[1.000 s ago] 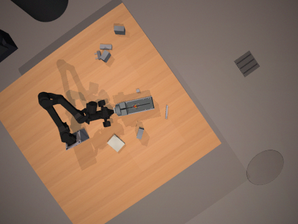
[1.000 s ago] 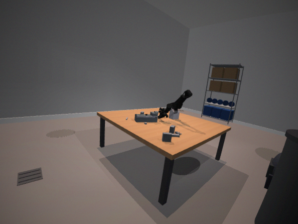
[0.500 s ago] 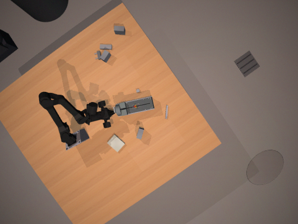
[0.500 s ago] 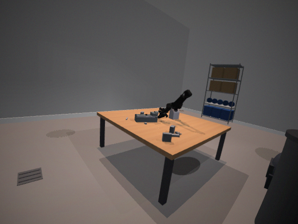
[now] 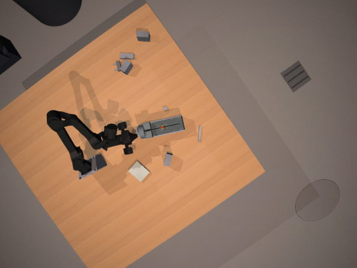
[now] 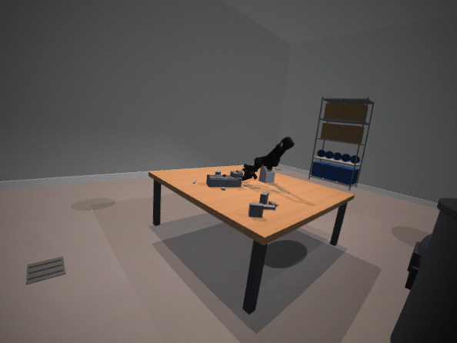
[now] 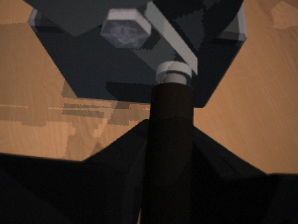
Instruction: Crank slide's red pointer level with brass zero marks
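The grey machine (image 5: 174, 127) (image 6: 224, 181) stands on the table with a dark slot along its top. The red pointer (image 5: 161, 127) sits near the middle of the slot, with small yellow marks around it; whether they are level is too small to tell. In the wrist view the crank arm (image 7: 172, 40) runs from the hex hub (image 7: 126, 29) down to the right, to the dark brown handle (image 7: 172, 107). My gripper (image 5: 137, 136) (image 6: 244, 178) (image 7: 165, 129) is shut on the handle at the machine's near end, with a finger on each side.
A cream block (image 5: 139, 171) and a grey block (image 5: 167, 159) lie beside the machine. A thin grey bar (image 5: 199, 133) lies past its far end, and a small grey cube (image 5: 165, 108) beside it. Several grey blocks, one of them here (image 5: 143, 35), lie toward a table corner.
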{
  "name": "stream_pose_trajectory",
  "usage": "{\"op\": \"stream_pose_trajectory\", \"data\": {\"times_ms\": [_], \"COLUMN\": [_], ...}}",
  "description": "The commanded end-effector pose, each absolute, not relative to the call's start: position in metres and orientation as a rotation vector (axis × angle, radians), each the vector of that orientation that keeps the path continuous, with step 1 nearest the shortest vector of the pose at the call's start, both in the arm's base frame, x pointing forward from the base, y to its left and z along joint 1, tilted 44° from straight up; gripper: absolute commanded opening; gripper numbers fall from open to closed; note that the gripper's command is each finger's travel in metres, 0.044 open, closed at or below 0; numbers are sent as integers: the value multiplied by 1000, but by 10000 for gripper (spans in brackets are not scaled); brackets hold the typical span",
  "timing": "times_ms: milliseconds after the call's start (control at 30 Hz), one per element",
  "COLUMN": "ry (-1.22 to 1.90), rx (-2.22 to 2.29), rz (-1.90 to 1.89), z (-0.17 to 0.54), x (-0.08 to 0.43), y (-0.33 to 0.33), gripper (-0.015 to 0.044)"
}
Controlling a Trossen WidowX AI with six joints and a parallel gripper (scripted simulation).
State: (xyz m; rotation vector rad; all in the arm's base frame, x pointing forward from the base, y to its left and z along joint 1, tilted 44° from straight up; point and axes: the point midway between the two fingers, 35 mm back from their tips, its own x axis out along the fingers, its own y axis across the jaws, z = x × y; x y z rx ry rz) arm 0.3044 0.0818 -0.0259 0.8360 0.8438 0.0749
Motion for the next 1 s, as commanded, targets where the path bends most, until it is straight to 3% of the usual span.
{"op": "stream_pose_trajectory", "data": {"times_ms": [0, 967], "ry": [843, 842], "rx": [837, 834], "rz": [52, 51], "z": [-27, 9], "x": [302, 305], "y": [73, 45], "gripper": [0, 0]}}
